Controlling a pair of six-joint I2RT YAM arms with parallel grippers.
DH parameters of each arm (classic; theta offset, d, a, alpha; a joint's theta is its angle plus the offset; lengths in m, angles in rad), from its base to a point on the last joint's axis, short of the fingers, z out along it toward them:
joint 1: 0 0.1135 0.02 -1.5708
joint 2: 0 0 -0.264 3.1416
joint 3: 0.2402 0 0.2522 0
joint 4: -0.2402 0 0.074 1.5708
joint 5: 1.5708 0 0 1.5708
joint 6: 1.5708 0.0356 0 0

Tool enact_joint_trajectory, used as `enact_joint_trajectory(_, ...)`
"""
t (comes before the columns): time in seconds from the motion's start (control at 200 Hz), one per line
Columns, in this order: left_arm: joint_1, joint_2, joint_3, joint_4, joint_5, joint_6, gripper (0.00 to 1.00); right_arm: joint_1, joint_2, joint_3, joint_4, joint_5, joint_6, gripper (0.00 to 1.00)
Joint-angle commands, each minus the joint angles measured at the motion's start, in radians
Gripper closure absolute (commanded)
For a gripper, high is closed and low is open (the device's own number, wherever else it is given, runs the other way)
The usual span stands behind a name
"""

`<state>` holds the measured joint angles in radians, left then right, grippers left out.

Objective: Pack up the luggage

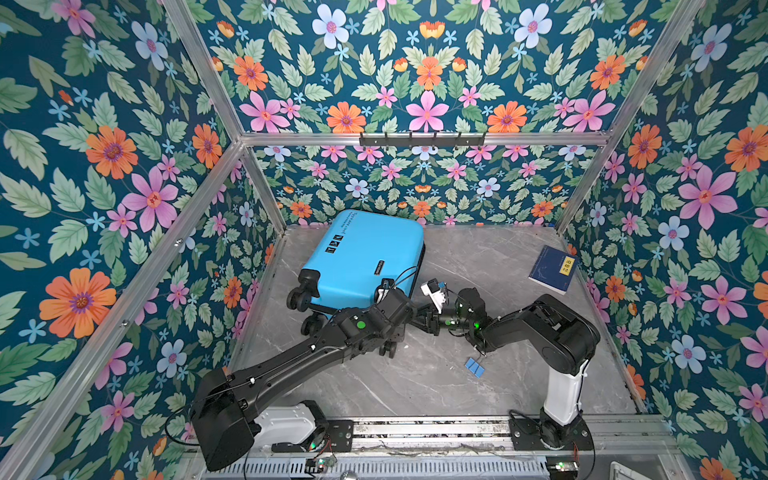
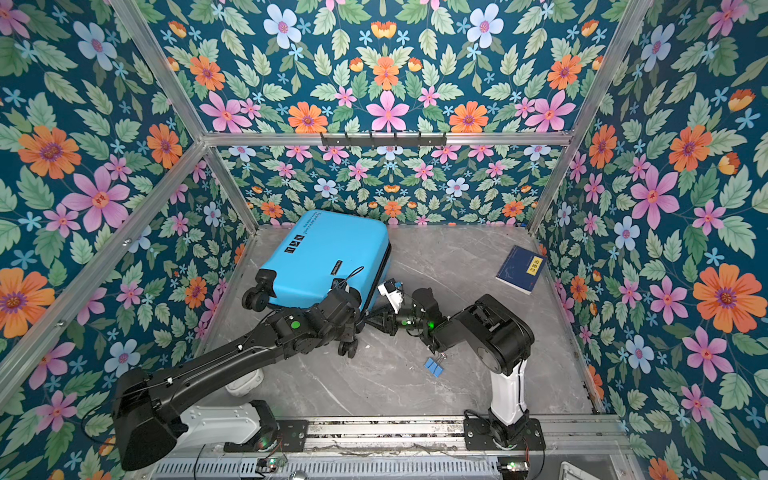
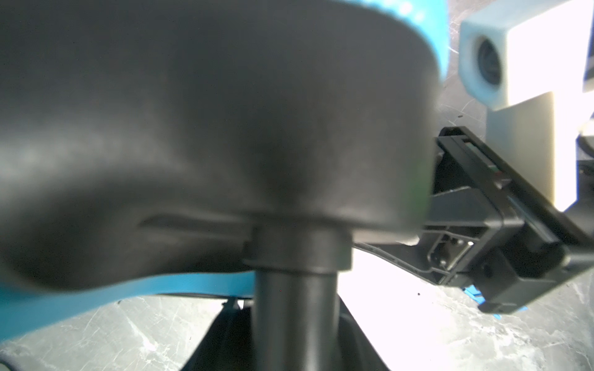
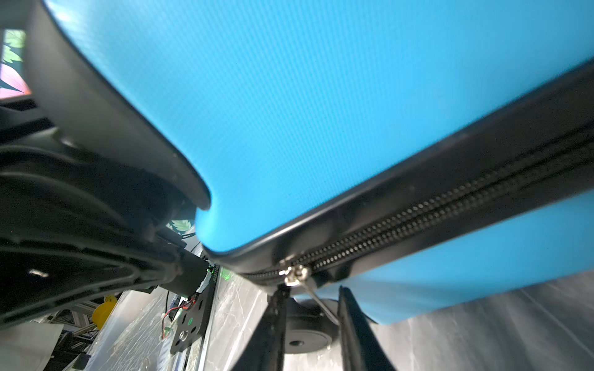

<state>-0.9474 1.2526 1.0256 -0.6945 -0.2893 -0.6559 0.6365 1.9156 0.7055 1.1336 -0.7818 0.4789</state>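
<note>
The luggage (image 1: 361, 257) (image 2: 328, 257), a sky-blue hard-shell suitcase, lies closed at the back left of the table, wheels toward me. My left gripper (image 1: 392, 332) (image 2: 349, 332) sits at its near wheel corner. In the left wrist view the gripper (image 3: 295, 321) is shut around a black wheel post (image 3: 295, 289) under the wheel housing (image 3: 225, 128). My right gripper (image 1: 417, 321) (image 2: 374, 322) reaches in from the right at the zipper seam. In the right wrist view its jaws (image 4: 310, 298) stand slightly apart, and the silver zipper pull (image 4: 316, 302) hangs between them.
A dark-blue book (image 1: 552, 269) (image 2: 521, 269) lies at the back right by the wall. Blue binder clips (image 1: 473, 366) (image 2: 433, 366) lie on the grey marble table (image 1: 415, 395) in front of the right arm. Floral walls close in three sides.
</note>
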Motion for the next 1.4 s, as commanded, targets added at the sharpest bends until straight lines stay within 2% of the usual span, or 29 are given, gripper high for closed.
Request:
enact_joint_trajectory(0.0,-0.003,-0.001,0.019,0.096,-0.017,0.000,1.00,0.002,-0.010,-0.001,0.049,0.004,0.007,0.75)
enact_joint_trajectory(0.57,-0.003,-0.001,0.019,0.093,-0.013,-0.004,1.00,-0.004,-0.016,0.006,0.045,0.013,0.039,0.92)
enact_joint_trajectory(0.755,-0.003,-0.004,0.019,0.095,-0.014,-0.004,1.00,-0.004,-0.033,0.028,-0.020,-0.003,0.054,1.00)
enact_joint_trajectory(1.005,-0.002,-0.007,0.018,0.100,-0.004,0.006,1.00,-0.006,-0.050,0.093,-0.231,-0.001,0.077,1.00)
enact_joint_trajectory(1.27,-0.003,-0.022,-0.002,0.111,0.006,0.013,1.00,-0.031,-0.043,0.114,-0.306,0.059,0.194,1.00)
enact_joint_trajectory(1.395,-0.003,-0.024,-0.010,0.116,0.015,0.019,1.00,-0.034,-0.065,0.122,-0.359,0.087,0.185,1.00)
